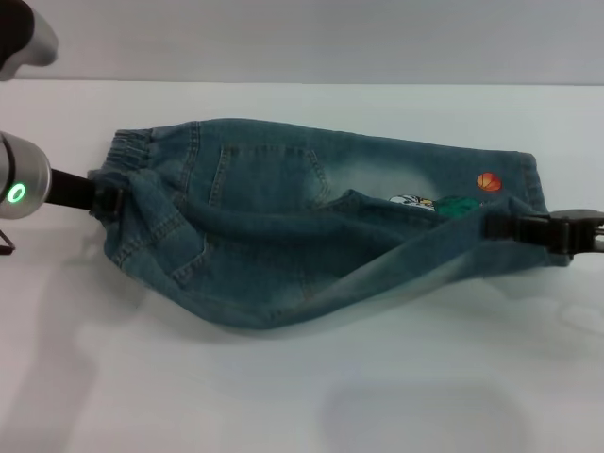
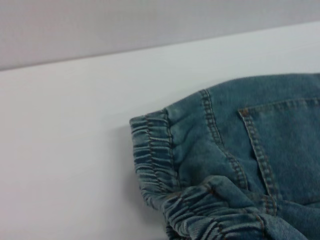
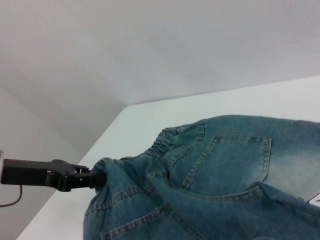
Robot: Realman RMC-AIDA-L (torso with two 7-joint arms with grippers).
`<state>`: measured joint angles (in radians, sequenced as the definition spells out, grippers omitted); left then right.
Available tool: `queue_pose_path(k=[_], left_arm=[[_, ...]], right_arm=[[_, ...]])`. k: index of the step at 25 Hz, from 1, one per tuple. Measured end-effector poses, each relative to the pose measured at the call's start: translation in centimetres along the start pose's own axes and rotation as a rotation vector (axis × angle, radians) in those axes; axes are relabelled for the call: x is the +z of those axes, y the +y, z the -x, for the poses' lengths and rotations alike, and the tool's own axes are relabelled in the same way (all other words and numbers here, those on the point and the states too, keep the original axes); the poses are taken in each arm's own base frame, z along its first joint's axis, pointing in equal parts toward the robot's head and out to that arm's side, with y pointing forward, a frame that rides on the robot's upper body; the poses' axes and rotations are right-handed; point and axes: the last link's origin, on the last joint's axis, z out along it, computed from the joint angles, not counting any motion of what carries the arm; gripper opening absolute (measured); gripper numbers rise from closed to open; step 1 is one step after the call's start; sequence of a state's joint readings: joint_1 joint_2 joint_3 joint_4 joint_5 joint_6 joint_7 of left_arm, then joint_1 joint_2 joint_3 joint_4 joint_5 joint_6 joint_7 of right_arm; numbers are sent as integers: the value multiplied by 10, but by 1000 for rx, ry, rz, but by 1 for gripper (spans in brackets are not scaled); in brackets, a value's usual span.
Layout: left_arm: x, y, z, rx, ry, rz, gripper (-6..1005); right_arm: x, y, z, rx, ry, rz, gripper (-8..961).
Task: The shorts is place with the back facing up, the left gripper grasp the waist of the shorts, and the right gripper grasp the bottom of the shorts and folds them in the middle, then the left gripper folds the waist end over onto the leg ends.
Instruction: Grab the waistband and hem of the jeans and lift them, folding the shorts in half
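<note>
Left gripper point(image 1: 111, 200) is clamped on the waist point(image 1: 127, 151) of the shorts point(image 1: 311, 236), its black fingers pinching a bunched fold of the puckered elastic band at the shorts' left end. From the right wrist view the same claw point(image 3: 92, 177) shows against the table edge, denim gathered tight at its tip. Behind it runs the silver arm with its green light point(image 1: 16, 193) glowing.

Out from that grip, the near half of the shorts is lifted and draped over the far half, so the fabric hangs in a long sagging fold between the two claws. A back pocket point(image 1: 269, 175) lies flat on the far layer, just beyond the raised fold; the left wrist view shows the elastic band point(image 2: 152, 160) lying on the table with a second ruffled layer curled above it.

Right gripper point(image 1: 505, 226) is at the opposite end, closed on the hem point(image 1: 472, 236) of the near leg, holding it taut above the table. Just past its tip, on the far leg, sit the cartoon print point(image 1: 420, 202) and the orange basketball point(image 1: 488, 181). That far leg lies flat on the white table point(image 1: 302, 396), its hem about level with the claw.
</note>
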<state>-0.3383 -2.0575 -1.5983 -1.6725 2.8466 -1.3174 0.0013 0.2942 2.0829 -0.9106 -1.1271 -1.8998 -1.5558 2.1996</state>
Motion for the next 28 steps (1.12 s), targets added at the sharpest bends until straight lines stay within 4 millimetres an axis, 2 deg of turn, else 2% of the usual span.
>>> queue_pose_path(k=[28], left_arm=[[7,-10,-21,-54,186,61,200]], right_arm=[[-28,-14,-2,53,-371,23,-1]])
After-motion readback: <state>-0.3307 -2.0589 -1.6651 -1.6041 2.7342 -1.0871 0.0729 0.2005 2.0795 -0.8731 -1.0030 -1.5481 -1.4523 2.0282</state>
